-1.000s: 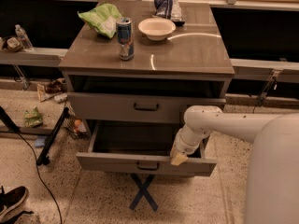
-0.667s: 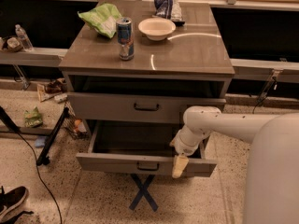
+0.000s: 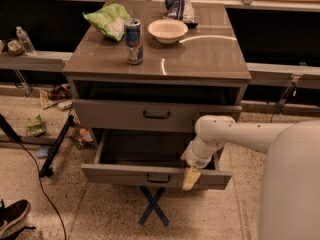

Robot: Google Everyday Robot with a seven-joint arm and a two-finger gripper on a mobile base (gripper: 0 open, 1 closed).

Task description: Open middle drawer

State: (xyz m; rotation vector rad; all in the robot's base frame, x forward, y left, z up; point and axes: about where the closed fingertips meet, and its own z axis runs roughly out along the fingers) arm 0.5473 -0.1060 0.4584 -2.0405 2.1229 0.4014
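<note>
The grey-brown cabinet point(image 3: 160, 59) has a shut drawer front point(image 3: 125, 115) with a dark loop handle under its top. Below it the middle drawer point(image 3: 115, 175) stands pulled out, its dark inside showing and its small handle point(image 3: 158, 178) at the centre of the front panel. The lowest drawer is hidden beneath it. My gripper point(image 3: 191, 178) hangs from the white arm point(image 3: 235, 134) over the top edge of the open drawer's front panel, a little right of the handle, with its yellowish tip lying against the panel.
On the cabinet top stand a soda can point(image 3: 133, 40), a white bowl point(image 3: 168, 30), a green chip bag point(image 3: 107, 20) and a dark bag point(image 3: 179, 8). A black stand leg point(image 3: 57, 144) and litter lie to the left. Blue tape forms a cross point(image 3: 152, 206) on the floor.
My gripper has dropped a little, from the drawer's inner edge down over its front panel. The drawer stays pulled out about as far as before.
</note>
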